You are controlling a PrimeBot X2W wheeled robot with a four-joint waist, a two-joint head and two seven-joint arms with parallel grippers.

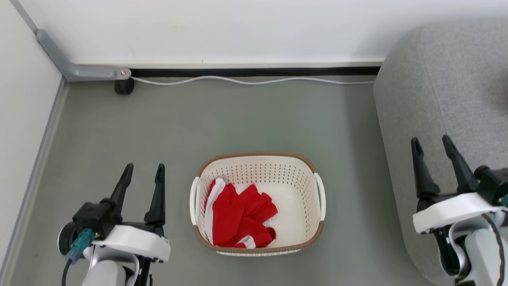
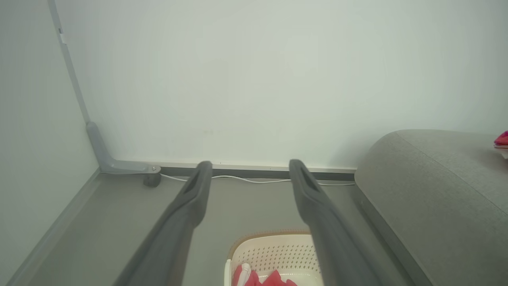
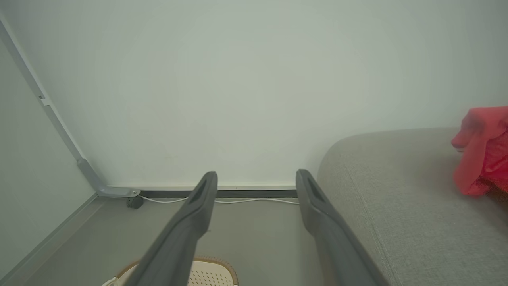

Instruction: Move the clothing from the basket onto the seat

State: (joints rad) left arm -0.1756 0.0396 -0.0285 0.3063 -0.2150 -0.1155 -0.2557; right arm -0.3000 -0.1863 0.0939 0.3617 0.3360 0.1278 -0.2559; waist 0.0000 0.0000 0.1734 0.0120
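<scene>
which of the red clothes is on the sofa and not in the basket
The red piece on the grey sofa, at the right wrist view's right edge. The red clothing with white trim lies in the basket.

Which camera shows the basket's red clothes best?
The head view: it looks straight down on the whole clothing pile in the basket. The left wrist view catches a red sliver at its bottom edge; the right wrist view, the basket's rim instead.

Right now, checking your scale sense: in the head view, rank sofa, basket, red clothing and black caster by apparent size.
Largest to smallest:
1. sofa, though partly cut off by the frame
2. basket
3. red clothing
4. black caster
</scene>
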